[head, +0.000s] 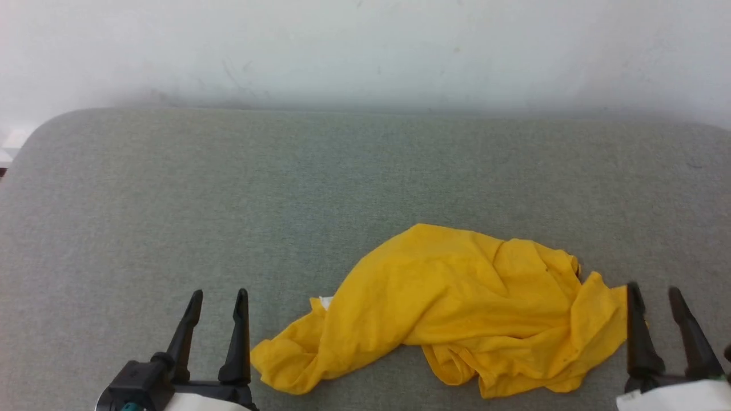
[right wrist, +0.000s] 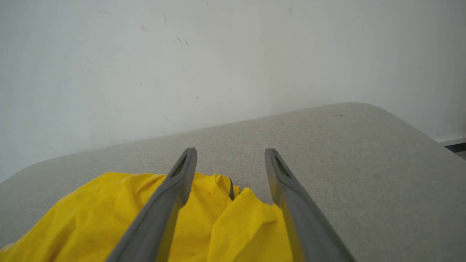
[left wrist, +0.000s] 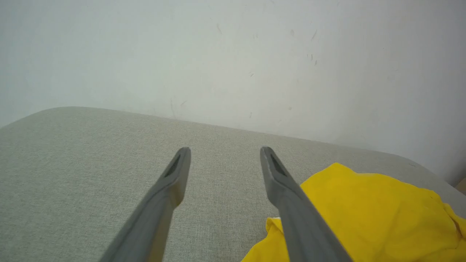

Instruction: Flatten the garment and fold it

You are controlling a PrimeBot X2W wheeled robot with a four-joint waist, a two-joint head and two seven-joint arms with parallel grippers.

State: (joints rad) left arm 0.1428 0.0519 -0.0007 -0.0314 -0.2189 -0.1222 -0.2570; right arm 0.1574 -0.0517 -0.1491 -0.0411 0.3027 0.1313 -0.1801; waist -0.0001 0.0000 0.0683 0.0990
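The bright yellow garment (head: 457, 305) lies crumpled in a heap near the front edge of the grey-green padded table (head: 285, 188), right of centre. A small white bit shows at its left side; the print is hidden in the folds. My left gripper (head: 218, 294) stands open just left of the heap, holding nothing. At the heap's right end my right gripper (head: 654, 291) is open too, its left finger over the cloth's edge. The left wrist view has the garment (left wrist: 371, 211) beside the open left gripper (left wrist: 225, 149). Cloth (right wrist: 225, 218) lies beneath my open right gripper (right wrist: 230, 150).
A pale wall (head: 365, 51) runs behind the table's far edge. The table's rounded corners show at far left (head: 51, 123) and far right. Bare fabric surface stretches behind and to the left of the heap.
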